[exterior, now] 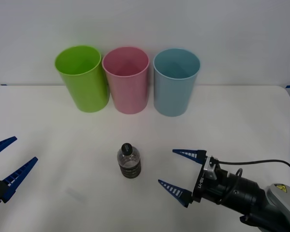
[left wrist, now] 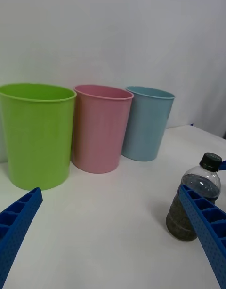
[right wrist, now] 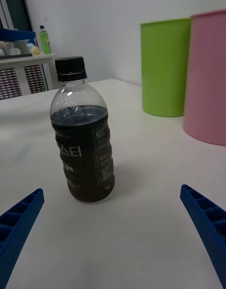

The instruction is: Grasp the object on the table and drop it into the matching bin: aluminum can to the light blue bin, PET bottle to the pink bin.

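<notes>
A small clear PET bottle (exterior: 129, 161) (right wrist: 84, 136) (left wrist: 192, 202) with a black cap and dark lower half stands upright near the middle of the white table (exterior: 58, 183). My right gripper (exterior: 182, 171) is open, low over the table just right of the bottle and pointing at it, a short gap away. My left gripper (exterior: 7, 162) is open at the table's left edge, far from the bottle. The pink bin (exterior: 126, 79) (right wrist: 207, 77) (left wrist: 101, 126) stands at the back centre, with the light blue bin (exterior: 176, 80) (left wrist: 146, 122) to its right.
A lime green bin (exterior: 82, 77) (right wrist: 163, 65) (left wrist: 35, 133) stands left of the pink one; the three bins stand side by side in a row at the table's back. A white wall rises behind them. Open tabletop lies between the bottle and the bins.
</notes>
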